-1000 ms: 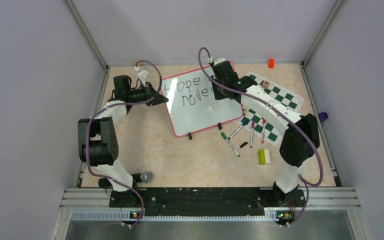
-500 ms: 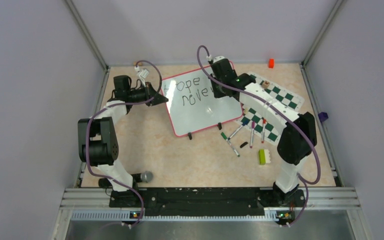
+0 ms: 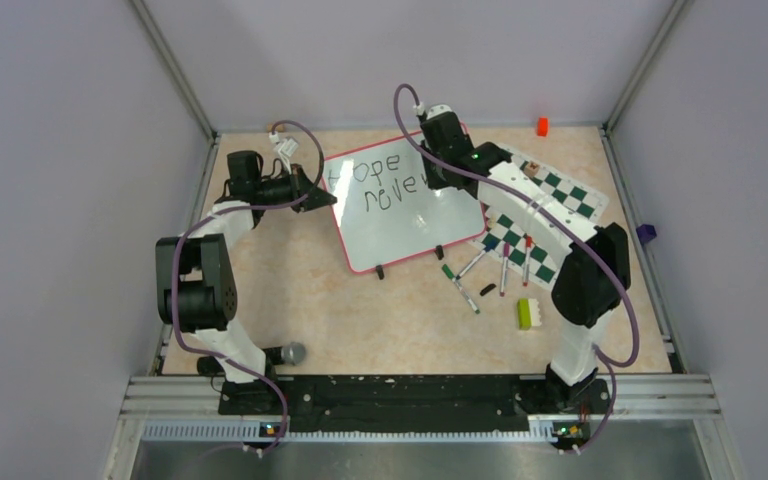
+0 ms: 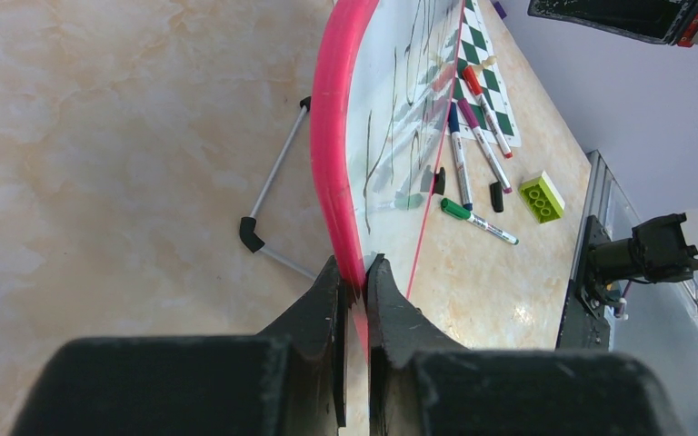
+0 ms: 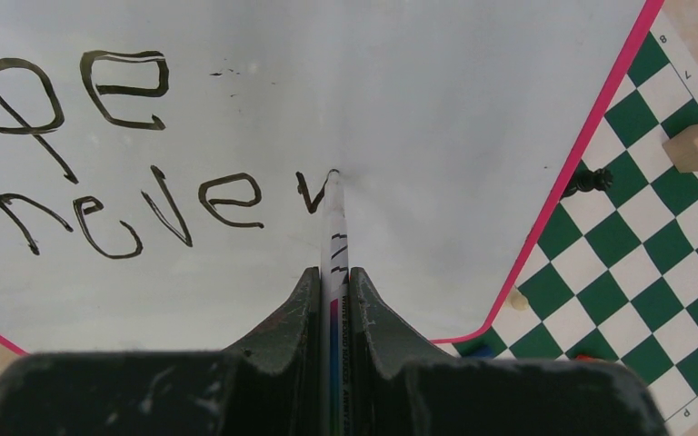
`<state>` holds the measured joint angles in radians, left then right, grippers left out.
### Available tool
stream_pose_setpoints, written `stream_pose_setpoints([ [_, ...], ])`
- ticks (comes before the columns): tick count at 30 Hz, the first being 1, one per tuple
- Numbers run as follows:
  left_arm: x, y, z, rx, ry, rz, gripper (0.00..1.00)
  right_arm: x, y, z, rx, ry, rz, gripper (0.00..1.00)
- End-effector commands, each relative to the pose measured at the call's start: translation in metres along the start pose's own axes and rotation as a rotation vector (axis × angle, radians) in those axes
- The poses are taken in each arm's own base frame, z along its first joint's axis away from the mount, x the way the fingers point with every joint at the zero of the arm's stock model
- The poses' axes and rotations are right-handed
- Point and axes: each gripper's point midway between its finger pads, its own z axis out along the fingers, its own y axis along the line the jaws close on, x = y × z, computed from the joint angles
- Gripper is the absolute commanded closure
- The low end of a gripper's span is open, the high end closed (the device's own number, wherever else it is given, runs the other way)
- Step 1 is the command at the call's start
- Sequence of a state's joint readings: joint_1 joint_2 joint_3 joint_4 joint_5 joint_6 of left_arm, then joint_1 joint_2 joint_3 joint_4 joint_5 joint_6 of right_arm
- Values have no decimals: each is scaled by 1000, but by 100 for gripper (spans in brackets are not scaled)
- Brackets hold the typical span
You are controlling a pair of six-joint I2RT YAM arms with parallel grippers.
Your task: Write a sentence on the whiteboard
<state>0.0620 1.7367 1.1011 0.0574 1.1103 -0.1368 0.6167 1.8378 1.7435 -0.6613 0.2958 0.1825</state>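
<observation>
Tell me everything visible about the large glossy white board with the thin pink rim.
The large glossy white board has a thin red-pink rim, rounded corners and two small black clips on its near edge. It sits skewed on the beige table, one corner over the green-and-white checkered mat. Dark handwriting reads "Hope never". The left gripper clamps its left rim; the marker in the right gripper touches it at the last letter.

The whiteboard [image 3: 410,225] is glossy white with a pink-red rim, and the sentence [image 5: 127,211] on it is dark, near black. The left hand [image 4: 356,277] and right hand [image 5: 334,282] are both black. The marker [image 5: 334,213] has a white barrel. The chess mat [image 3: 570,200] is checked green and white, the desk [image 3: 360,320] is marbled beige, and a brick [image 3: 526,313] is lime green.
</observation>
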Motion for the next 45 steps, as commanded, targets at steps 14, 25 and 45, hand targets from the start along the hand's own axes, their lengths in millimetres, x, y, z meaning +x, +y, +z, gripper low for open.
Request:
stream_pose_setpoints([
  [14,16,36,8,-145,23,82,100,-30,-3,-73,-137,-140,72,100],
  [25,16,36,9,-141,26,78,100,9,24,-88,-163,-161,57,100],
  [45,17,35,9,-141,25,80,100,28,50,-99,-195,-194,15,100],
])
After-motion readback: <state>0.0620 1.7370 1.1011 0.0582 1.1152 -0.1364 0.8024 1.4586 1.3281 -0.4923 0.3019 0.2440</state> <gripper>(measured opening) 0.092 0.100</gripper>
